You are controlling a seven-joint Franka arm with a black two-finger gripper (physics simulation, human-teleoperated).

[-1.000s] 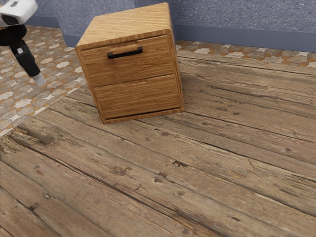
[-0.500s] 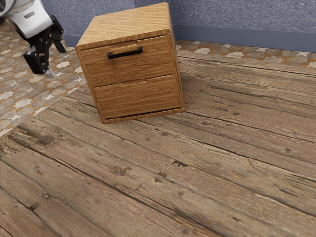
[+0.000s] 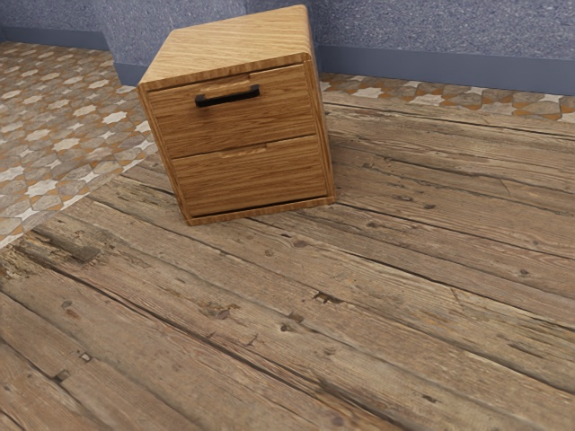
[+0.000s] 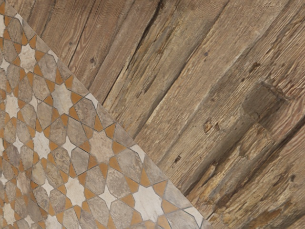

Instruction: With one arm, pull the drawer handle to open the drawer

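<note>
I see soft, even light, cabinet (image 3: pixel 241 171) top brighter than its front, thin dark shadow beneath its base on the wooden planks (image 3: pixel 377 305), 1 faint grey shadow patch (image 4: pixel 262 102) in my wrist view

The light-oak wooden upper drawer (image 3: pixel 235 117) sits shut, flush with the front of the two-drawer wooden cabinet (image 3: pixel 232 40). Its black bar handle (image 3: pixel 227 96) lies horizontal near the cabinet's top edge.

Exterior view high, facing cabinet (image 3: pixel 238 126), wrist view close above shared planks (image 4: pixel 200 95) and tiles (image 4: pixel 62 157).
</note>
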